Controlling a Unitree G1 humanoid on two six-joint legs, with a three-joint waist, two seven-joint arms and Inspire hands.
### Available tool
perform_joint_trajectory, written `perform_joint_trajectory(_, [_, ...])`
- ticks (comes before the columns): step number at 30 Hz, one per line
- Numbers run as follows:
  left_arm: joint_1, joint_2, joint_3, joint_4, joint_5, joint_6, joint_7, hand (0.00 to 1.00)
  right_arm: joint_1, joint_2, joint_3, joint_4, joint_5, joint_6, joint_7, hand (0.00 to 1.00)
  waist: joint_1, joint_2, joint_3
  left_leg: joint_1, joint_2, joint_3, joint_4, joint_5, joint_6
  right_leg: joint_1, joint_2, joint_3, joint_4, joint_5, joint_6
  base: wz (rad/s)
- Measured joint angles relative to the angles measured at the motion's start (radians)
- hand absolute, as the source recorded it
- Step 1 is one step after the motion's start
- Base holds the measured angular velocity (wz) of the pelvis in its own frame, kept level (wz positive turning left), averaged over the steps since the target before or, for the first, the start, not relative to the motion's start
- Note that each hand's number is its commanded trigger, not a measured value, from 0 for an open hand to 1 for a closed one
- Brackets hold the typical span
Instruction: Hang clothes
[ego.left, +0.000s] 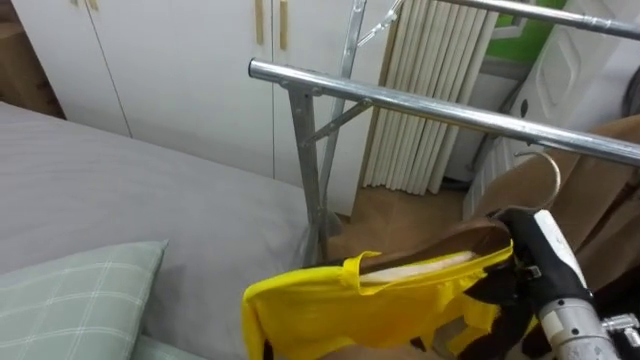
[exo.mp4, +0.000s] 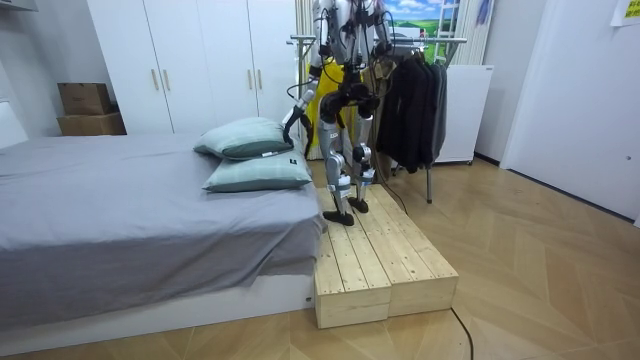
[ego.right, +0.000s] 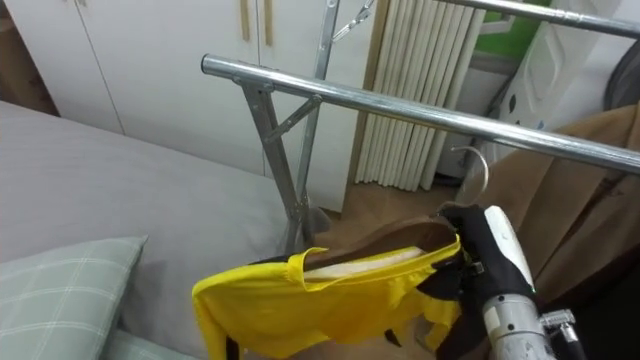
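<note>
A metal rail (ego.right: 400, 102) ran from the upper left of the frame down to the right edge. Below it, at lower centre, a yellow garment (ego.right: 320, 300) hung on a wooden hanger (ego.right: 400, 240), whose hook (ego.right: 478, 165) stood just under the rail without touching it. The right hand (ego.right: 460, 275) clasped the hanger's neck. A grey bed (ego.right: 120, 190) and a checked pillow (ego.right: 60, 290) lay at left, and a brown garment (ego.right: 590, 200) hung at right.

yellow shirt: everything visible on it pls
Bright yellow shirt, soft fabric, draped limp over a wooden hanger threaded through its neck, tilted down to the left, hem out of frame. Held in the air by the right robot hand at the hanger's neck; metal hook just under the rail, not yet on it.
</note>
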Motion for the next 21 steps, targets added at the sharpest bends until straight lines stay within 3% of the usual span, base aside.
perform_joint_trajectory(7, [0.005,-0.001,0.027,-0.027,0.024,-0.022,0.000,0.00,-0.029,-0.013,-0.020,0.128,0.066,-0.006,0.005,1.00,0.025,-0.003,-0.0002,-0.010,0.001,-0.022,0.005,0.000,0.000,-0.001,0.000,-0.006,0.001,-0.006,-0.001,0.07])
perform_joint_trajectory(10, [0.009,-0.003,0.047,-0.036,0.031,-0.027,-0.001,0.00,-0.029,-0.043,-0.021,0.153,0.095,-0.007,0.015,1.00,0.025,-0.006,0.0002,-0.010,0.001,-0.027,0.005,0.000,0.000,-0.001,0.000,-0.006,0.001,-0.008,-0.001,-0.01])
perform_joint_trajectory(12, [0.015,-0.002,0.068,-0.048,0.031,-0.029,-0.001,0.00,-0.029,-0.047,-0.040,0.167,0.094,-0.007,0.017,1.00,0.025,-0.013,0.0023,-0.008,-0.001,-0.050,0.005,0.000,0.000,-0.001,0.002,-0.006,0.001,-0.008,-0.002,-0.06])
perform_joint_trajectory(21, [0.024,0.000,0.079,-0.073,0.031,-0.032,-0.001,0.00,-0.076,-0.070,-0.071,0.284,0.064,-0.007,0.018,1.00,0.020,-0.023,0.0045,-0.011,-0.004,-0.063,0.008,0.000,0.000,-0.003,0.001,-0.008,0.003,-0.009,-0.004,0.01])
